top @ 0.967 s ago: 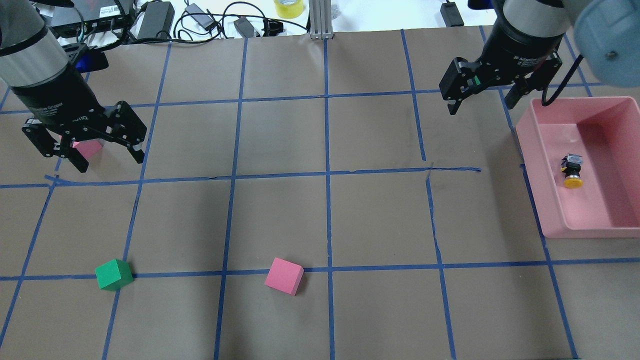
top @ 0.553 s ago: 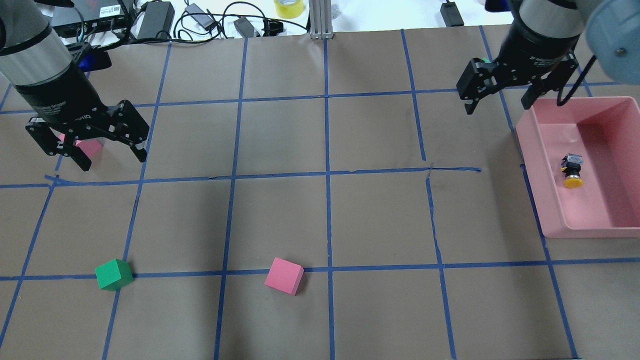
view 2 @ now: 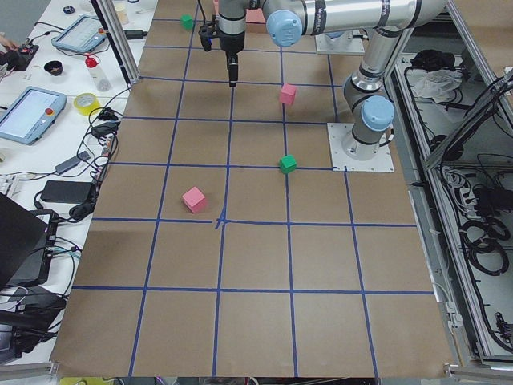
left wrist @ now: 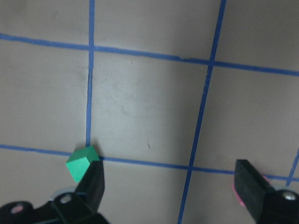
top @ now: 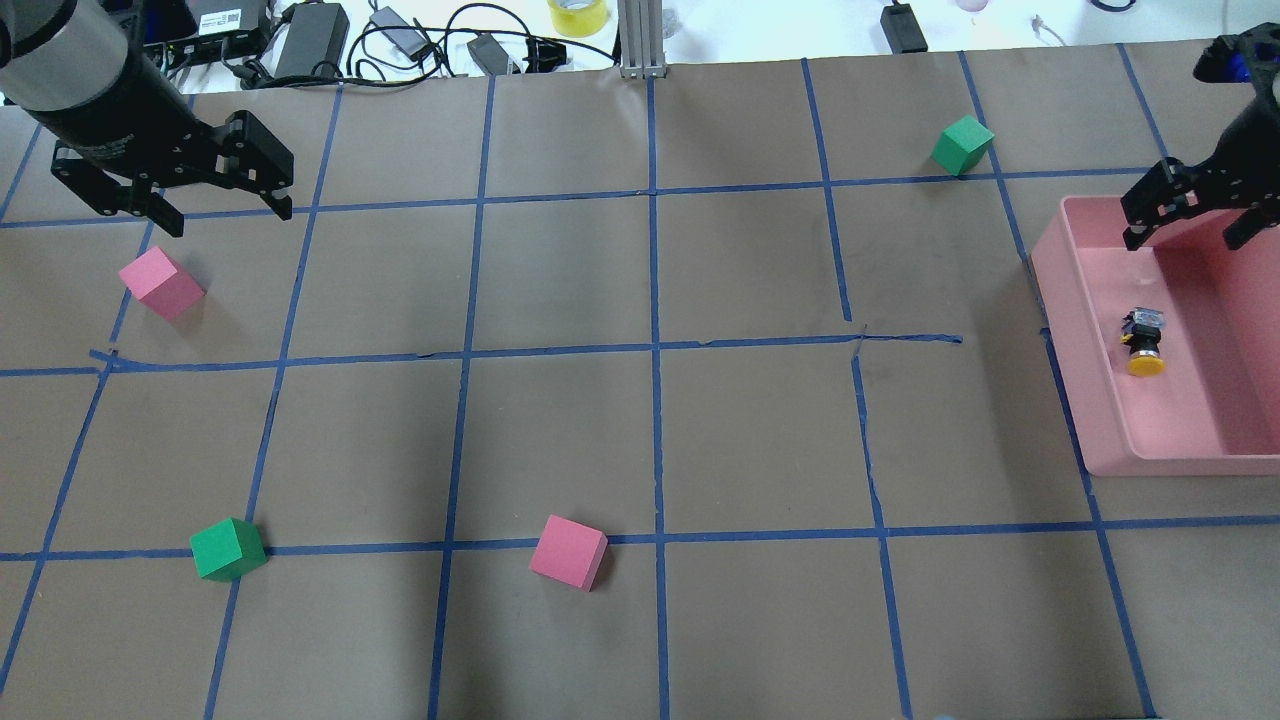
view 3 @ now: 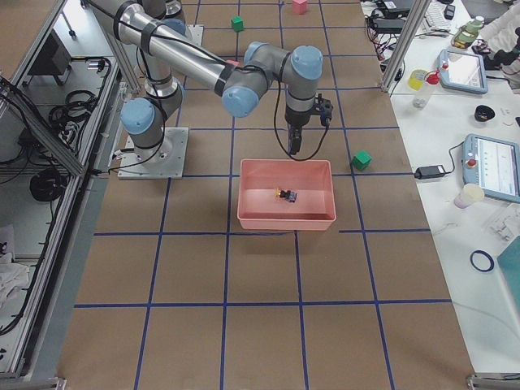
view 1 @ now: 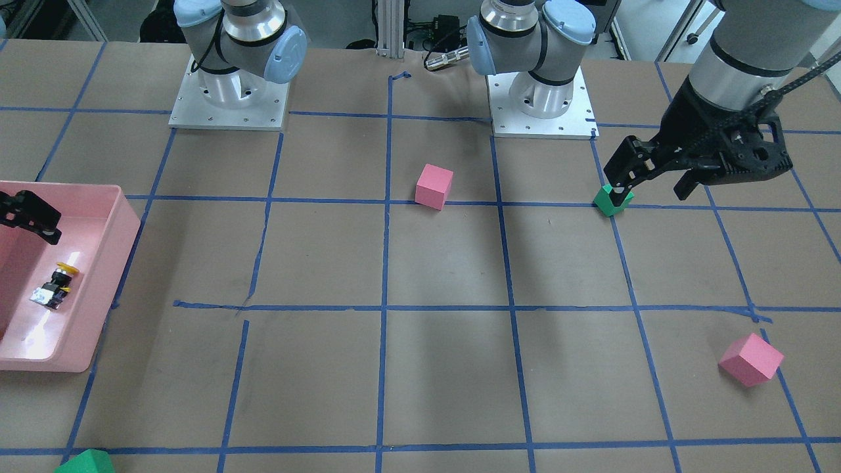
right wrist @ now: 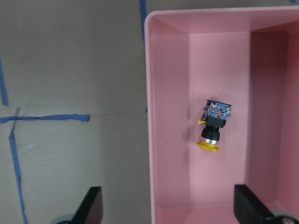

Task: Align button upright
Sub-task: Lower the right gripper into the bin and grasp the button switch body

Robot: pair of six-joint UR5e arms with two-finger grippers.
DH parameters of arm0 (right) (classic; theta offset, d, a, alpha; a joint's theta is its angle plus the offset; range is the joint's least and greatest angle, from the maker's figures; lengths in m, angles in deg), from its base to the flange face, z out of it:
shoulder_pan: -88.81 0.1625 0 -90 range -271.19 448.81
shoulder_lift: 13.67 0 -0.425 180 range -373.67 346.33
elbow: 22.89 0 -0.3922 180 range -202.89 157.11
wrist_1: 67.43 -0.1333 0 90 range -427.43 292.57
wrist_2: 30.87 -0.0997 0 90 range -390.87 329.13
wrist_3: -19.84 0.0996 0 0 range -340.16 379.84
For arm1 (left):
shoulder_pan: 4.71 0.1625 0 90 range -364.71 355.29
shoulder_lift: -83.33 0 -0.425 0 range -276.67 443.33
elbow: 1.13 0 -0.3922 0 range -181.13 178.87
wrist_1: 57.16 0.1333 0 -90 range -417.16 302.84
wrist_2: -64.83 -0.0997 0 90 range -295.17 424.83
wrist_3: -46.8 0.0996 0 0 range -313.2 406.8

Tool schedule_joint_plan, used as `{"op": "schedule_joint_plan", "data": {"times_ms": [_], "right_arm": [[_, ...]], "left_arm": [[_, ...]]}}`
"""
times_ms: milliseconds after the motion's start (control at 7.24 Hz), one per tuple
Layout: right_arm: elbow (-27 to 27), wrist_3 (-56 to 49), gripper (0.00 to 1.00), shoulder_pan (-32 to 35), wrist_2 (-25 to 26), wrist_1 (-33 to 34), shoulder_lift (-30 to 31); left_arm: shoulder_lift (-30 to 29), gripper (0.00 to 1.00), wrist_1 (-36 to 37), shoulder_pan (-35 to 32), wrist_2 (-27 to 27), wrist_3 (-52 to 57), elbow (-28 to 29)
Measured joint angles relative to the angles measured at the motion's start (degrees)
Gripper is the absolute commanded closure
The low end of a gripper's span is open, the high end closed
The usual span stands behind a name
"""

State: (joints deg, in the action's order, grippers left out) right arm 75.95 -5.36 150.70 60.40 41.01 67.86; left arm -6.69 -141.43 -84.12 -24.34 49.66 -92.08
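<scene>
The button (top: 1143, 343) lies on its side in the pink bin (top: 1062, 330), yellow cap toward the robot and grey contact block away from it. It also shows in the front view (view 1: 55, 286), the right side view (view 3: 286, 195) and the right wrist view (right wrist: 213, 126). My right gripper (top: 1183, 235) is open and empty, held above the bin's far end, apart from the button; its fingers (right wrist: 91, 207) frame the bin's left wall (right wrist: 148, 116). My left gripper (top: 228, 215) is open and empty, raised at the table's far left.
A pink cube (top: 160, 283) lies near the left gripper. A green cube (top: 228, 548) and a pink cube (top: 568, 552) lie near the robot's side. Another green cube (top: 962, 144) sits left of the bin. Cables and power bricks (top: 310, 40) line the far edge.
The right gripper moved right, from over the table to over the bin's far end, uncovering a green cube. The left gripper moved away from the robot, uncovering a pink cube. Both stayed open.
</scene>
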Motion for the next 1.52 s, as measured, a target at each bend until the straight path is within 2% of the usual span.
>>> {"op": "schedule_joint_plan", "data": {"times_ms": [276,414,967,1382,1520], "right_arm": [[2.6,-1.3,0.0,-2.0,1.7,6.5,-3.1],[3.1,-1.4,0.0,-2.9,2.5,8.1,-4.5],[4.4,-1.2,0.0,-4.1,3.2,15.5,-11.0],[4.7,-0.9,0.03,-4.4,3.5,16.7,-14.9],[5.2,-0.9,0.5,-4.5,3.7,16.8,-15.4]], "left_arm": [[-0.1,0.0,2.7,-1.9,5.2,0.6,-0.1],[0.1,0.0,3.5,-2.6,5.8,0.8,-0.1],[0.2,0.0,3.4,-4.8,0.9,0.8,0.3],[-0.1,0.0,6.3,-5.1,-0.9,1.4,0.3],[-0.1,0.0,6.4,-5.1,-0.8,1.4,0.0]]}}
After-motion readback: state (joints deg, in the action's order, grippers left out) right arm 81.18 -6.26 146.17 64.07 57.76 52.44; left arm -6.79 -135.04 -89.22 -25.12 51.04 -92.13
